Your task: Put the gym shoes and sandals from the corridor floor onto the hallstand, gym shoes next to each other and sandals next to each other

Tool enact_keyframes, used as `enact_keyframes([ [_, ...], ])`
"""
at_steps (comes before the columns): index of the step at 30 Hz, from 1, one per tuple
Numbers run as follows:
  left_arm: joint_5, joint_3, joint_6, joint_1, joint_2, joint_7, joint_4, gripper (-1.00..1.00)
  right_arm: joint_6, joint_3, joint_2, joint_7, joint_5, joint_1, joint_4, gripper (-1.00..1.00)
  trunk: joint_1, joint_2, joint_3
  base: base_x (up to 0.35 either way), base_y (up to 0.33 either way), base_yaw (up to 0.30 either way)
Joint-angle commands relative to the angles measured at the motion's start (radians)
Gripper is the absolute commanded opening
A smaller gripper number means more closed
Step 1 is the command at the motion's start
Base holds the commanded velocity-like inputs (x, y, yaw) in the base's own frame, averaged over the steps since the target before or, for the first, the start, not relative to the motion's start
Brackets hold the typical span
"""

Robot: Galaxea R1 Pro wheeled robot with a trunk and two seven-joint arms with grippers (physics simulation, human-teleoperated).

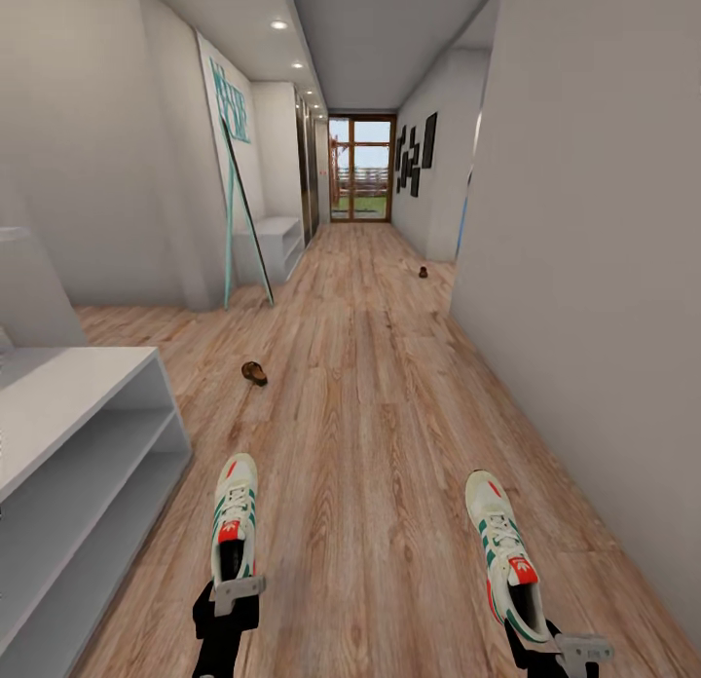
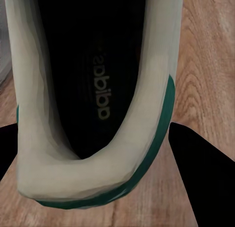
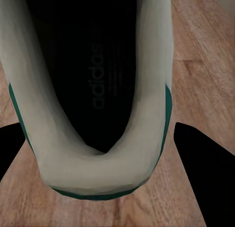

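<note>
**Both arms carry one gym shoe each**

The left gripper (image 1: 232,600) pinches the heel of the left gym shoe (image 1: 235,522); its fingers (image 2: 200,178) flank the heel. The right gripper (image 1: 560,649) likewise pinches the right gym shoe (image 1: 504,553). The shoe rack (image 1: 88,444) stands near left. One sandal (image 1: 254,372) lies on the corridor floor (image 1: 370,415) ahead, another sandal (image 1: 424,272) far right.

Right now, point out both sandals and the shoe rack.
near sandal (image 1: 254,372), head view, on its brown upper.
far sandal (image 1: 424,272), head view, on its dark body.
shoe rack (image 1: 73,391), head view, on its bare top board.
</note>
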Motion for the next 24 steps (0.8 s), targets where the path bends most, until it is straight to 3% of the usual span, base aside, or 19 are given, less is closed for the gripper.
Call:
enact_keyframes([
  [1, 0.005, -0.006, -0.003, -0.001, 0.001, 0.008, 0.0, -1.0, -0.004, -0.008, 0.001, 0.006, 0.01, -0.001, 0.0, -1.0, 0.0, 0.0, -0.001, 0.0, 0.0, 0.133],
  [8, 0.004, -0.007, -0.004, -0.001, 0.0, 0.009, -0.002, -1.0, -0.004, -0.008, 0.001, 0.006, 0.01, -0.001, 0.001, -1.0, 0.0, 0.0, -0.001, 0.129, -0.081, 0.239],
  [24, 0.005, -0.006, -0.003, -0.001, 0.001, 0.009, -0.002, -1.0, -0.004, -0.008, 0.002, 0.006, 0.01, -0.001, 0.001, -1.0, 0.0, 0.0, -0.001, 0.257, -0.163, 0.277],
])
